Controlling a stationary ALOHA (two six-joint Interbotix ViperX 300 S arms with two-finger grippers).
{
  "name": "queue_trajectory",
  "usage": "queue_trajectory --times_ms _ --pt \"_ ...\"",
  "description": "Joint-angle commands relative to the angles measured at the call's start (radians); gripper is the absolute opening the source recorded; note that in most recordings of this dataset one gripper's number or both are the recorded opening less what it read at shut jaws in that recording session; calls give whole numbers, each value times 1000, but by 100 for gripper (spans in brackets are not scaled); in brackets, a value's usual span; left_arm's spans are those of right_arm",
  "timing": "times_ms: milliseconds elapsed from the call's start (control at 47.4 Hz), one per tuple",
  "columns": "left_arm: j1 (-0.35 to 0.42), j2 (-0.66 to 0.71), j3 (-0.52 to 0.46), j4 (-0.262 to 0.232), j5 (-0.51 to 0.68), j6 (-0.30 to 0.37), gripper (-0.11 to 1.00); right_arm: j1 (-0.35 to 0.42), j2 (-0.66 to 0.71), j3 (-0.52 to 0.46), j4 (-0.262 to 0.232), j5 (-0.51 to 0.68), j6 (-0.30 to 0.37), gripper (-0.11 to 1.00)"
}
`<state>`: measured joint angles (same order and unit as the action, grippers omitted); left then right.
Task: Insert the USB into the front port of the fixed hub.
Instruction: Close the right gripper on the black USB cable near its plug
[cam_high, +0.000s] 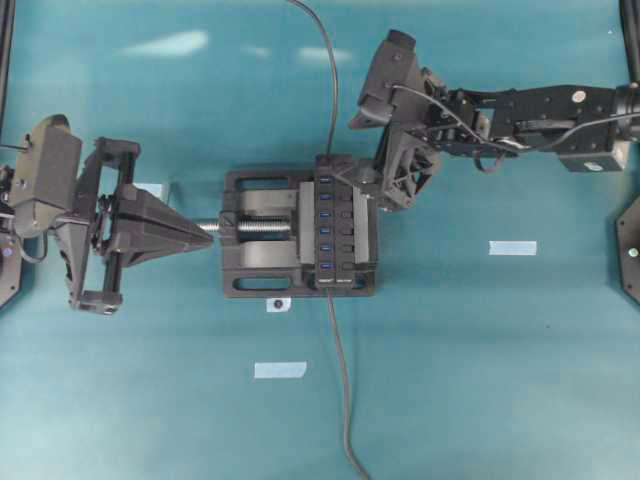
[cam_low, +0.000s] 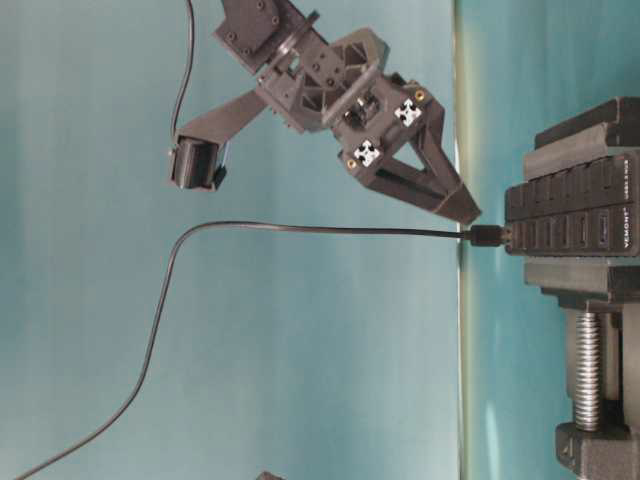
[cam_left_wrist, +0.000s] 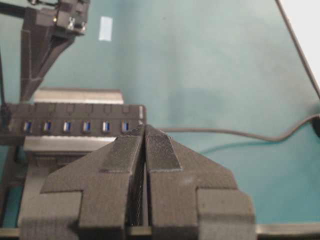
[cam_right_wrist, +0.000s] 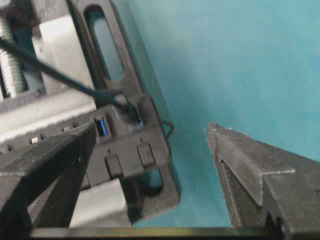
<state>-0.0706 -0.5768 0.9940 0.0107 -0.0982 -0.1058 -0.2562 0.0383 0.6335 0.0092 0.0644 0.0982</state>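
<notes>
USB (cam_low: 487, 236): only partly in front port (cam_right_wrist: 134, 116), at twelve o'clock end of fixed hub (cam_high: 334, 225), overhead view. Step judged: insertion unfinished; next calls for right claw to push plug home. Right claw (cam_right_wrist: 150, 165): spread wide, holding nothing, beside hub's end. Left claw (cam_left_wrist: 144, 145): pressed together, empty, at nine o'clock of vise (cam_high: 255, 235) on table (cam_high: 480, 380).

From my overhead feed, thin dark-grey cable (cam_high: 322, 60) cut off by top edge, small black plug hidden under right gripper (cam_high: 393, 185), endmost blue slot unseen
</notes>
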Motion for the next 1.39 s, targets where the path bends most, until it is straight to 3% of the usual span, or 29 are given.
queue_trajectory --times_ms 0,338,950,1077,1372 --pt "0 -8 -12 3 -8 -2 0 5 -3 -40 0 -8 -8 89" --pt "0 -9 -12 3 -11 -3 0 25 64 -101 -2 28 -11 88" --pt "2 -12 -11 3 -11 -5 0 26 52 -104 -2 41 -9 82" --pt "2 -12 -11 3 -12 -6 0 26 40 -104 -2 44 -8 72" --pt "0 -15 -11 3 -12 -6 0 28 14 -100 -2 46 -6 26"
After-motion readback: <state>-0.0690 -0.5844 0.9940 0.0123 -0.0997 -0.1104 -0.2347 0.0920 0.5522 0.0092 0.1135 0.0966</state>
